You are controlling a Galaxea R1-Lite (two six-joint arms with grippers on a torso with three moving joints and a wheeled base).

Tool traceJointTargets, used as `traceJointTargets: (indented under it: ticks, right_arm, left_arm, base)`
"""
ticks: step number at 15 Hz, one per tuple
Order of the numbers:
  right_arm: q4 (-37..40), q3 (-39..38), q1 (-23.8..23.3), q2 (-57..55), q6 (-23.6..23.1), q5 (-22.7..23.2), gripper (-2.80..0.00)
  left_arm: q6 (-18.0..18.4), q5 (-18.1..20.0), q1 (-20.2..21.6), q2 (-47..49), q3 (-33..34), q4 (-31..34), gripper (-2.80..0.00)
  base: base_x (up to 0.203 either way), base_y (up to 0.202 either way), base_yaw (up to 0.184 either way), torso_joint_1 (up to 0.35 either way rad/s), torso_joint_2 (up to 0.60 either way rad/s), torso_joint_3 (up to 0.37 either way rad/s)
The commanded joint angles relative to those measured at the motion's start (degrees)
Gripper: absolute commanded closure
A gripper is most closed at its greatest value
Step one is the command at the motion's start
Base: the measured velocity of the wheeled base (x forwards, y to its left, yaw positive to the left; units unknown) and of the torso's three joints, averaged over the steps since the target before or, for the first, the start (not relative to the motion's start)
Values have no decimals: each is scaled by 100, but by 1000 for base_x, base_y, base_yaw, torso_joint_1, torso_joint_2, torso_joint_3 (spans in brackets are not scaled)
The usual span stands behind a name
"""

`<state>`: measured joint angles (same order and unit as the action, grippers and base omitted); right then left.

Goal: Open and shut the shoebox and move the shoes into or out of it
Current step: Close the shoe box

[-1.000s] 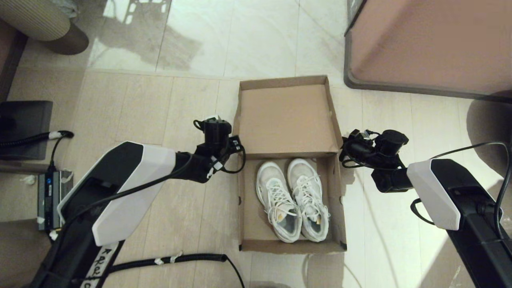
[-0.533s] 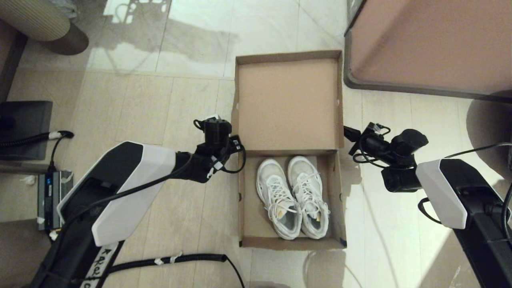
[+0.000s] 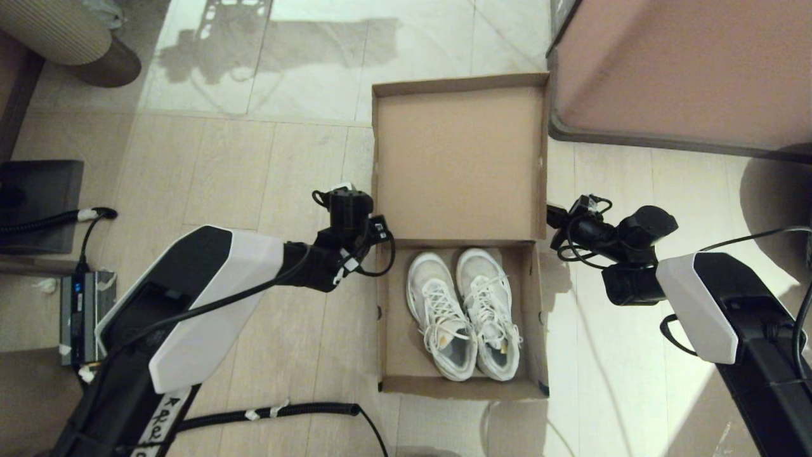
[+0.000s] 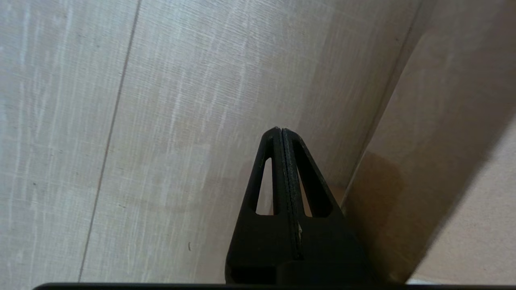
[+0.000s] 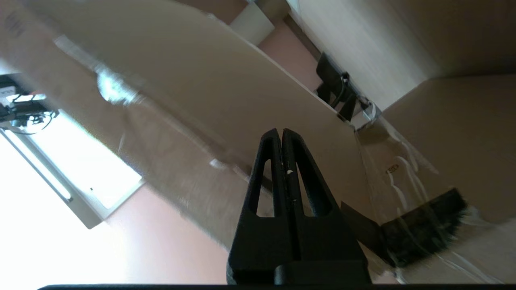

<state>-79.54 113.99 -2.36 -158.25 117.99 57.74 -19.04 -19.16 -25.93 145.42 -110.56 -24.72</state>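
The brown cardboard shoebox (image 3: 539, 317) stands open on the floor, and its lid (image 3: 457, 165) is partly raised, leaning back away from me. Inside the base, side by side with toes toward the hinge, lie the white sneakers (image 3: 466, 314). My left gripper (image 3: 347, 212) hangs shut and empty just outside the box's left wall, near the hinge, pointing at the floor (image 4: 281, 131) beside the cardboard (image 4: 443, 161). Off the box's right side by the hinge, my right gripper (image 3: 550, 217) is shut and empty (image 5: 281, 132), facing the lid's outer face (image 5: 201, 80) and a dark taped corner (image 5: 423, 229).
A large pinkish-brown cabinet (image 3: 685, 70) stands at the back right, close to the lid's far right corner. A dark box (image 3: 38, 203), a power unit (image 3: 82, 311) and cables (image 3: 285, 412) lie on the left. A ribbed round object (image 3: 57, 32) sits far left.
The lid has swung from fully back to partly raised. My right gripper has risen, just to the right of the lid's edge. The left arm has barely shifted.
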Motion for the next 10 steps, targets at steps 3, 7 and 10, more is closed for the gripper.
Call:
traceJointTargets:
  ticks: [3, 7, 10]
  right_arm:
    - [-282, 0, 129, 22, 254, 55, 0]
    - [-747, 0, 96, 111, 637, 123, 0]
    - [-809, 0, 87, 344, 641, 233, 0]
  left_arm:
    - [-12, -9, -26, 39, -1, -15, 0]
    - [-21, -9, -35, 39, -1, -24, 0]
    - [-29, -9, -70, 48, -1, -33, 0]
  base:
    - [0, 0, 0, 0, 0, 0]
    - [0, 0, 0, 0, 0, 0]
    - [0, 0, 0, 0, 0, 0]
